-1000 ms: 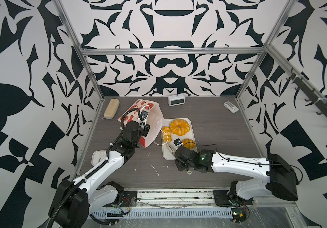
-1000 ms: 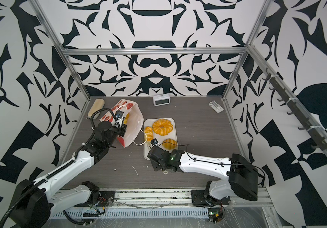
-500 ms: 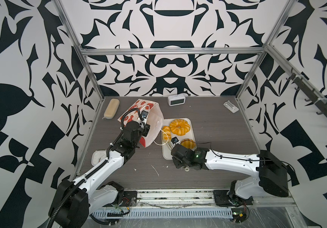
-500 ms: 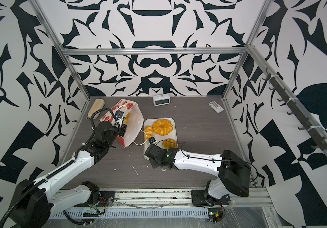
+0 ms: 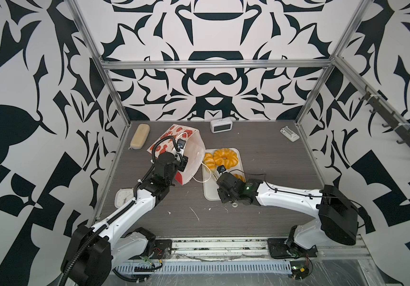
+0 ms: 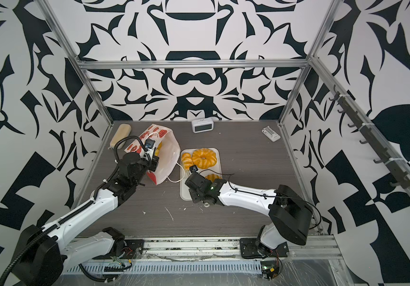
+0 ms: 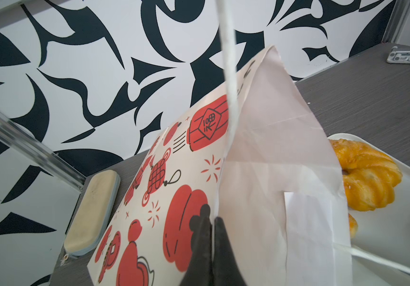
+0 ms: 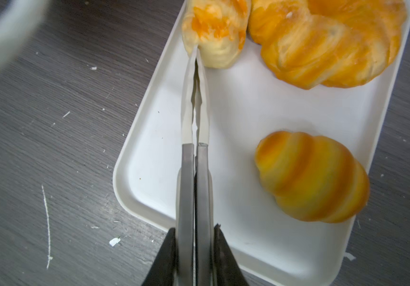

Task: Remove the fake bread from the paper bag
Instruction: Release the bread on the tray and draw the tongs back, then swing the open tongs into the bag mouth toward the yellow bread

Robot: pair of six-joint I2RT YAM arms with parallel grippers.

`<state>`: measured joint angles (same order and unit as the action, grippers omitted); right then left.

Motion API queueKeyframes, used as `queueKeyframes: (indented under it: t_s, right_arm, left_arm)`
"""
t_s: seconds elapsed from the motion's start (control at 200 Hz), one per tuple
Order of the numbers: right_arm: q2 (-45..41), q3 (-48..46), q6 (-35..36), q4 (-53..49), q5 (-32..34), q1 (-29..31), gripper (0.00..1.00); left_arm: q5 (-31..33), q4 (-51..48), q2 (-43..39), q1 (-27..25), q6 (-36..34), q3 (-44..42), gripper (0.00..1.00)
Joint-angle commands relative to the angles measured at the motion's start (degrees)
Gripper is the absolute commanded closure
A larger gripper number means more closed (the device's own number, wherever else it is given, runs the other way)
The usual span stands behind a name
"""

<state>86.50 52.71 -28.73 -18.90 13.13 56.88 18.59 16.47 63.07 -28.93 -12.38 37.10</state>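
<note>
You're pinching the red-and-white printed paper bag (image 7: 181, 173) with the closed left gripper (image 7: 210, 220) to hold it open, while the right gripper (image 8: 194, 235) is clamping grey metal tongs (image 8: 188, 173), tips touching a glossy golden-orange toy pastry (image 8: 214, 37) on the white tray (image 8: 223, 111).

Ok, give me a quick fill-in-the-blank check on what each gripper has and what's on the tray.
The left gripper is shut on the rim of the paper ____.
The right gripper holds a pair of metal ____.
The white tray carries ____ pastries.
Missing words: bag; tongs; three.
</note>
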Motion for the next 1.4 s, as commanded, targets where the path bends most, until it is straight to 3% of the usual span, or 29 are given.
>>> queueKeyframes:
  t_s: [0.0,0.165,0.345,0.43,0.63,0.815,0.92,1.125,1.395]
  right_arm:
    - [0.17,3.58,2.06,3.4,-0.44,-0.75,0.75]
    - [-0.2,3.97,3.09,3.08,-4.59,-1.08,0.74]
    - [-6.5,1.35,2.2,0.52,-6.62,-1.07,0.72]
    - [-10.99,-0.53,1.43,-1.12,-5.34,-1.05,0.72]
    - [-22.43,-1.38,1.94,-10.76,5.15,-0.96,0.74]
    - [-28.14,0.54,3.87,-9.29,2.36,-0.07,0.75]
    - [-25.53,2.81,5.87,-6.5,-1.44,2.04,0.75]
    - [-12.71,8.54,9.19,0.44,-8.54,4.2,0.74]
    - [0.36,17.34,9.73,3.76,-7.47,3.05,0.6]
  left_arm:
    - [-0.3,1.58,-0.49,0.26,0.69,-0.02,0.97]
    - [-0.58,1.29,-0.43,0.35,0.71,0.09,0.97]
    - [-0.96,1.0,-0.33,0.36,0.73,0.23,0.97]
    - [-1.3,0.86,-0.08,0.36,0.69,0.32,0.97]
    - [-4.01,0.09,0.87,0.36,0.86,0.91,0.96]
    - [-7.78,-0.73,1.44,0.29,1.04,0.98,0.96]
    - [-8.85,-1.25,1.57,0.29,1.13,1.24,0.96]
    - [-9.39,-2.1,2.04,0.28,1.13,2.2,0.96]
    - [-10.33,-2.29,2.14,0.28,1.04,2.47,0.95]
